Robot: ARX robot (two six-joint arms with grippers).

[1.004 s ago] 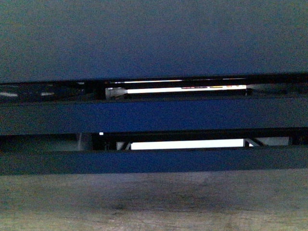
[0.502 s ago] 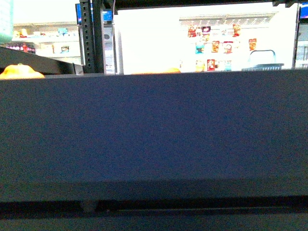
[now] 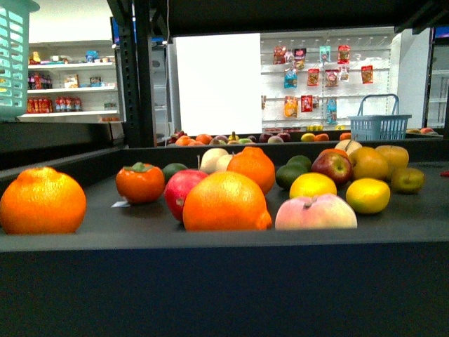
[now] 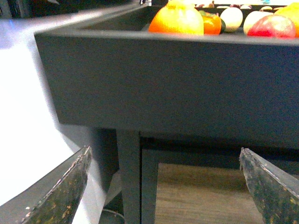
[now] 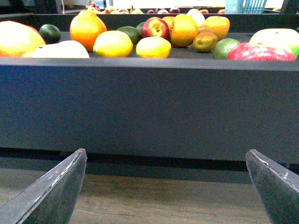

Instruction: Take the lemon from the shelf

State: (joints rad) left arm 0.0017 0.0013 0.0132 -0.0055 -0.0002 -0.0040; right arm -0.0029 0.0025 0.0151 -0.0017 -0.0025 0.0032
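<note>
Lemon (image 3: 312, 184): on the shelf (image 3: 224, 281) tray, just behind the peach (image 3: 316, 211).
Right gripper (image 5: 166, 154): spread wide, empty, below the tray's front wall.
Left gripper (image 4: 164, 150): spread wide, empty, equally low.
Advice: the right arm is the nearer and should clear the wall first; avoid the neighbouring yellow fruit (image 3: 367, 195).

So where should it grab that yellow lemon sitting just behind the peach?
Probably across its rounded middle, coming down from above: the lemon lies with the peach close in front and a red apple behind, so its top is the freest part.
</note>
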